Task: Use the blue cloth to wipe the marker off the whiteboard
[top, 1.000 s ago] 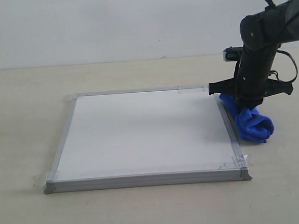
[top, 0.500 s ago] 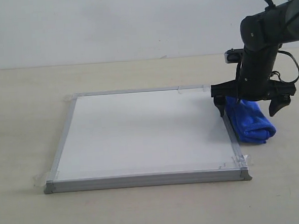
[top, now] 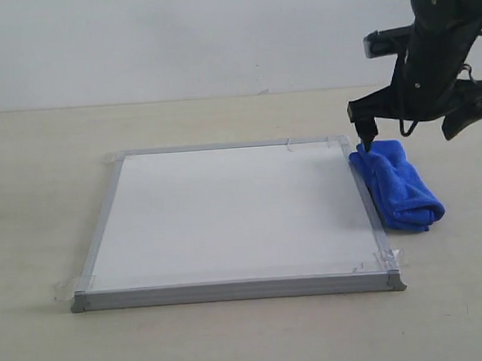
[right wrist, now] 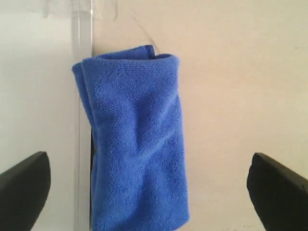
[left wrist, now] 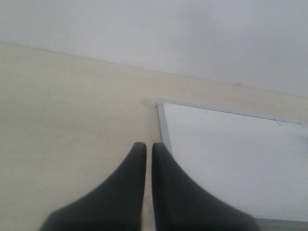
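Note:
The whiteboard lies flat on the table, and no red marker line shows on its white surface in any view. The blue cloth lies folded on the table, against the board's right frame near the far corner. My right gripper hangs above the cloth, open wide and holding nothing. In the right wrist view the blue cloth lies below, between the spread fingers of the right gripper, and the whiteboard runs along one side. My left gripper is shut and empty, near a corner of the whiteboard.
Clear tape holds the board's corners to the beige table. A plain white wall stands behind. The left arm is outside the exterior view.
The right gripper opened, let go of the blue cloth and rose above it. The cloth dropped and settled flat beside the board's right edge.

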You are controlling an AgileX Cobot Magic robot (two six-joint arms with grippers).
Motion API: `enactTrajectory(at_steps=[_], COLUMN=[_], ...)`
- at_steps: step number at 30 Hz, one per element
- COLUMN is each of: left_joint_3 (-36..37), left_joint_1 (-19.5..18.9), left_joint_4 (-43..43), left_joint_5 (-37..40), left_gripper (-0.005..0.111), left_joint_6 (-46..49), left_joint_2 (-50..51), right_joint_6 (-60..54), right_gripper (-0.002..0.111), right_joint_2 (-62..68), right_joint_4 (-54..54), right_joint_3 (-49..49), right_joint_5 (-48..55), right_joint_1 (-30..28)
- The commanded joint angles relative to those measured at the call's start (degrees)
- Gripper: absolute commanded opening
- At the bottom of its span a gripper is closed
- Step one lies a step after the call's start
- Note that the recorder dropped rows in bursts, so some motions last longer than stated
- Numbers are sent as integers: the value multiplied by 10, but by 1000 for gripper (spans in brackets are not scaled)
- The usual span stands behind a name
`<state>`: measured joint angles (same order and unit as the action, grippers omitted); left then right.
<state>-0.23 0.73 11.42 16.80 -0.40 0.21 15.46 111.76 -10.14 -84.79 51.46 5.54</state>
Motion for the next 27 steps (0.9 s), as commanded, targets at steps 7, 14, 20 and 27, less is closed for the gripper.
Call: enactTrajectory(at_steps=[7,14,20,27], left_joint_3=[2,2,2,2], left_joint_1=[-2,-2,-2,-2], left_joint_4=[-2,-2,-2,-2], left_joint_5=[0,0,0,0], left_gripper=[4,4,4,4], left_joint_6=[0,0,0,0], left_joint_2=[-2,-2,-2,-2], right_joint_6=[11,30,15,-75], right_gripper=[7,0,0,0], right_joint_2=[-125,-244,-464,-664], right_joint_4=[-56,-65,23,174], right_joint_3=[1,4,223,443], right_joint_5=[64,123,-17,-166], right_joint_1=[-4,-4,-4,-4])
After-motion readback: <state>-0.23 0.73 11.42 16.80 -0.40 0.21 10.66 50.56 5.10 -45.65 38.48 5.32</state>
